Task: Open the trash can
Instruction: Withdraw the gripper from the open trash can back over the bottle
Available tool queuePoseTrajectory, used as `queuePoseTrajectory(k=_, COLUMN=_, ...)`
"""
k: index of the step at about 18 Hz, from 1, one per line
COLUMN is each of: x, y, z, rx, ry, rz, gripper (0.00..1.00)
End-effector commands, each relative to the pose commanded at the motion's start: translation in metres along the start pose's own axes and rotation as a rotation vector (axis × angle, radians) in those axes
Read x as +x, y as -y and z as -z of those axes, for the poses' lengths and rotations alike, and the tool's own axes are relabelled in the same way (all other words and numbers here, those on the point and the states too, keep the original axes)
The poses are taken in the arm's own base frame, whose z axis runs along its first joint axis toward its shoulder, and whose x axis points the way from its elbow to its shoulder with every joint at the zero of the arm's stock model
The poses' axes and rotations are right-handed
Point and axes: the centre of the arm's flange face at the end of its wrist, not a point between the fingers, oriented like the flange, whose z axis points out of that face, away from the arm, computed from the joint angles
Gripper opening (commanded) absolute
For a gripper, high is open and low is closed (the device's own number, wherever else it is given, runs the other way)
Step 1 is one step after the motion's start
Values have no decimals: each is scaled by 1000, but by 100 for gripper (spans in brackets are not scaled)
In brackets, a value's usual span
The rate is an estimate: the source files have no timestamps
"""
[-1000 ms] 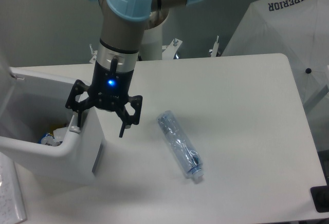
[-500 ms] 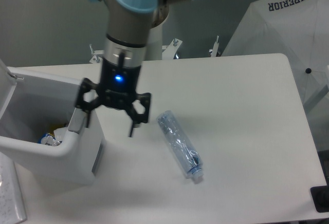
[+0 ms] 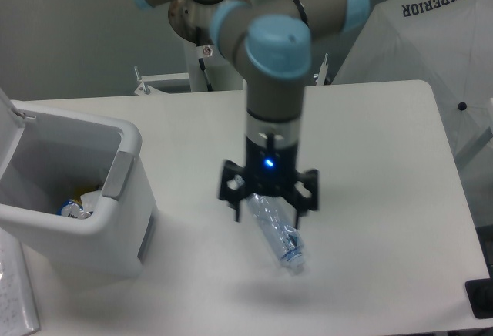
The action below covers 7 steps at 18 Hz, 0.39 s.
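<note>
A: Hovering over the clear plastic bottle (image 3: 273, 227) right now is the tool (image 3: 266, 214), pointing down at a slant from the arm (image 3: 273, 74), with a blue light glowing on its body.

B: How are the fingers sitting?

A: They are standing spread apart, one dark finger (image 3: 236, 203) showing on one side of the bottle's upper end and the other on the opposite side. Nothing is being pinched between them. The tips are not touching the bottle, since the tool is still well above it.

B: And the bottle itself?

A: It is lying on its side on the white desk (image 3: 370, 159), running diagonally from beneath the tool toward the camera, with its cap end sticking out past the tool on the near side.

B: Where is the trash can (image 3: 73, 197) sitting?

A: Well apart from the tool, off to the tool's side toward the picture's left edge, resting on the desk. Its top is standing open, the white lid (image 3: 11, 124) tilting up at the far left, and some rubbish is showing at the bottom inside. The grey push tab (image 3: 116, 176) is sitting on the rim facing the tool's side.

B: Anything behind the tool?

A: A white cloth printed SUPERIOR (image 3: 435, 1) is showing beyond the desk's far corner.
</note>
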Motion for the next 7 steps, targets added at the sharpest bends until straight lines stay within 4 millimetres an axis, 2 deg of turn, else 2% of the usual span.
queuePoseTrajectory(k=2, x=-4, y=-11, z=-24, rx=-76, ry=5, rz=-165, gripper=100)
queuePoseTrajectory(k=5, x=-25, y=-29, z=-34, rx=-158, ry=29, rz=-334, gripper=100)
queuePoseTrajectory(k=7, x=-25, y=-30, z=-39, rx=-165, ry=21, rz=-353, gripper=100)
